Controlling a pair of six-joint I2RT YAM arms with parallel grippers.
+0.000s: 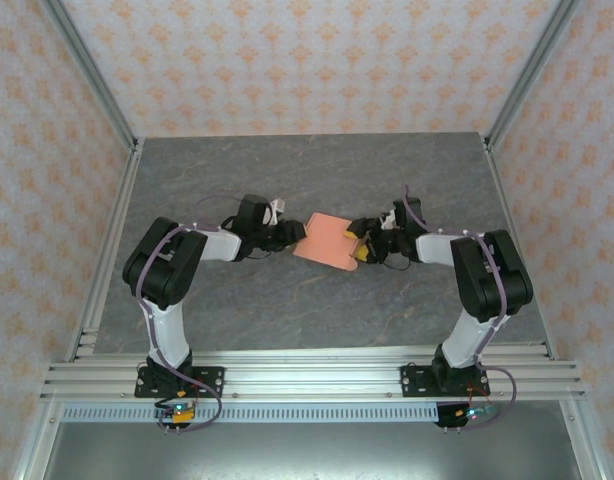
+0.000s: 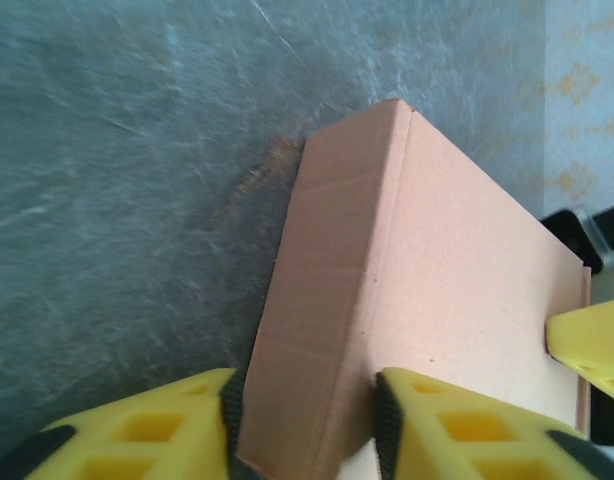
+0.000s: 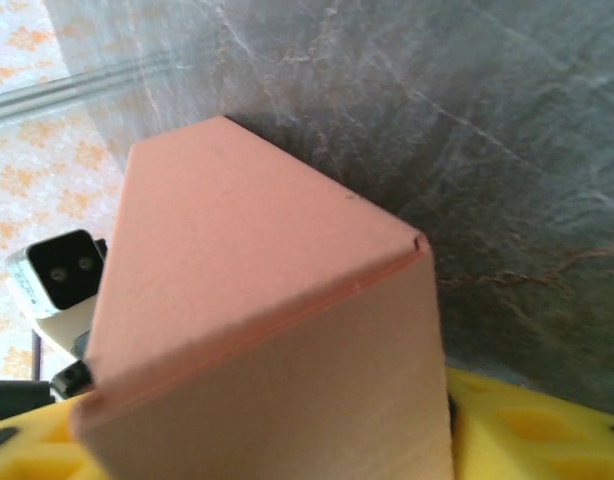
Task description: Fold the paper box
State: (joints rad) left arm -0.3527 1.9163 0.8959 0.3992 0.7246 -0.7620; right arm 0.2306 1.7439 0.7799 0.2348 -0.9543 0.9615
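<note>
The left tool [image 2: 307,392] and right tool [image 3: 267,432] straddled the paper box [image 1: 324,240] ends at 9 and 3 o'clock, probably to brace it for folding.

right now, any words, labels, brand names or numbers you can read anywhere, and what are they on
None: no text can be read in any view.
paper box: plain salmon-orange card, no print or label.
walls: repeating orange ornament, no letters.
fingers: plain yellow, no marking.
small boards below the arm bases: too small to read.
</note>
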